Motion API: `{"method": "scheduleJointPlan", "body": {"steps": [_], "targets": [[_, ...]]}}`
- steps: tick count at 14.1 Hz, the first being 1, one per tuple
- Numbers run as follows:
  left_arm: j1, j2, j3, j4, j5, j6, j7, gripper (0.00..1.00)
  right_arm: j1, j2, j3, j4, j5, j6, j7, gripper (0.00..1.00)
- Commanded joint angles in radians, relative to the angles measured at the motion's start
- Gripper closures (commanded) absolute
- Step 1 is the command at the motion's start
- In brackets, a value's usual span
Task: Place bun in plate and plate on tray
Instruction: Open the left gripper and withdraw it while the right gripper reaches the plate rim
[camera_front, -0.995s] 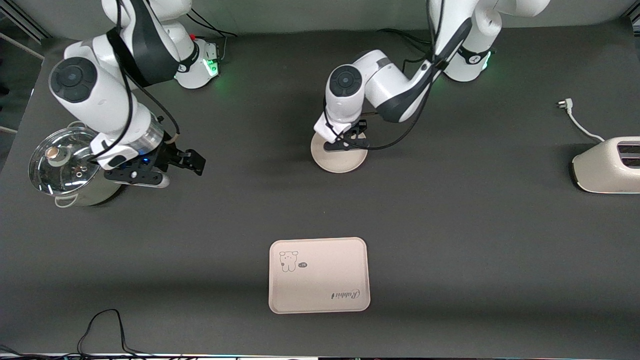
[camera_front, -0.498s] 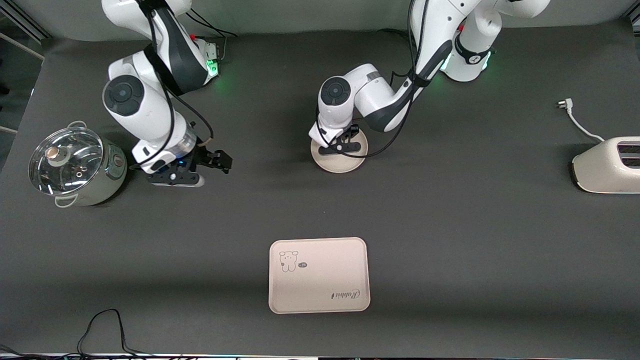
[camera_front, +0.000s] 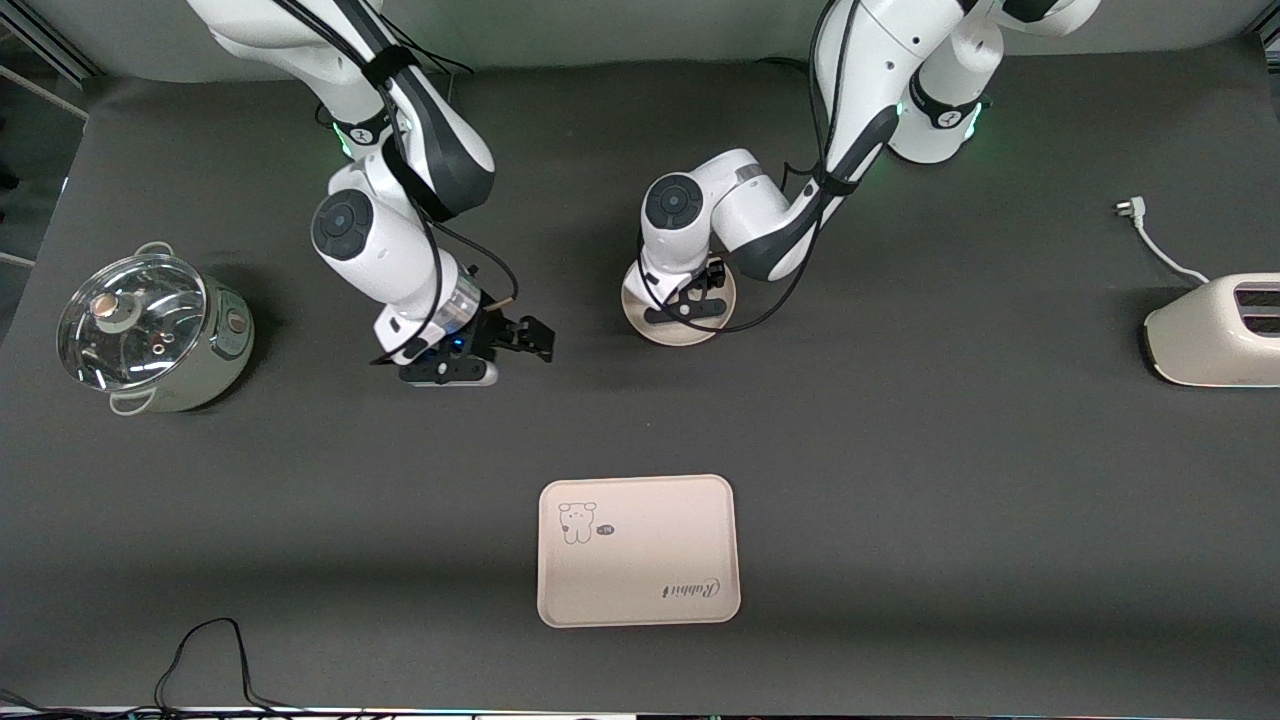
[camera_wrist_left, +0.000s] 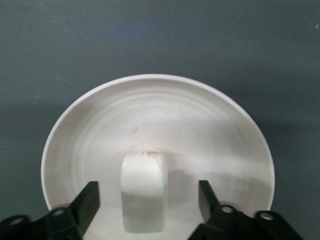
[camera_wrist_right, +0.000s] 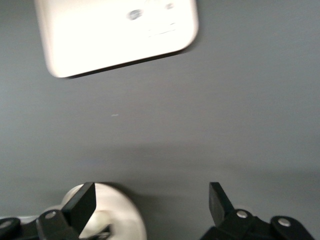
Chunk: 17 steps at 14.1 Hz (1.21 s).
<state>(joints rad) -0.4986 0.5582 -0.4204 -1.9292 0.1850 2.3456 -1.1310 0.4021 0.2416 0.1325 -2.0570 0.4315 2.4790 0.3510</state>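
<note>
Bun on the plate (camera_front: 678, 322), left claw spread wide around it.

The left gripper (camera_wrist_left: 148, 197) hangs low over the plate, its two fingers (camera_wrist_left: 89, 199) spread wide, one on each side of the bun (camera_wrist_left: 143, 192) with a clear gap at both, so nothing is held. The bun lies on the plate's floor, near its middle. From the tray (camera_front: 638, 550), the plate sits at about 12 o'clock, well apart, farther from the front camera. The right gripper (camera_front: 505, 345) hovers over bare table (camera_front: 900, 450) at about 9 o'clock from the plate, its fingers (camera_wrist_right: 80, 205) also set wide and empty. A lidded pot (camera_front: 150, 330) stands toward the right arm's end of the table, a toaster (camera_front: 1215, 340) toward the left arm's end, each well apart from the tray.
</note>
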Motion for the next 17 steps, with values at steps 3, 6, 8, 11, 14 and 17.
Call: {"method": "scheduleJointPlan", "body": {"steps": [3,6,8,11,14,17], "targets": [[0.090,-0.188,0.000,0.013,0.021,-0.170,-0.010,0.00,0.023,0.047,-0.008,-0.017,0.376,0.040,-0.354,0.00],[0.225,-0.291,-0.001,0.013,0.016,-0.252,0.147,0.00,0.113,0.064,-0.010,-0.052,0.394,0.147,-0.362,0.00],[0.332,-0.368,-0.006,0.019,0.002,-0.311,0.267,0.00,0.177,0.073,-0.011,-0.092,0.394,0.228,-0.362,0.00],[0.502,-0.493,0.000,0.022,-0.096,-0.449,0.499,0.00,0.243,0.099,-0.011,-0.146,0.394,0.326,-0.362,0.00],[0.655,-0.543,0.005,0.064,-0.142,-0.555,0.707,0.00,0.320,0.154,-0.011,-0.149,0.417,0.405,-0.348,0.00],[0.596,-0.566,0.180,0.142,-0.142,-0.701,0.804,0.00,0.359,0.192,-0.011,-0.161,0.463,0.439,-0.348,0.01]]}}
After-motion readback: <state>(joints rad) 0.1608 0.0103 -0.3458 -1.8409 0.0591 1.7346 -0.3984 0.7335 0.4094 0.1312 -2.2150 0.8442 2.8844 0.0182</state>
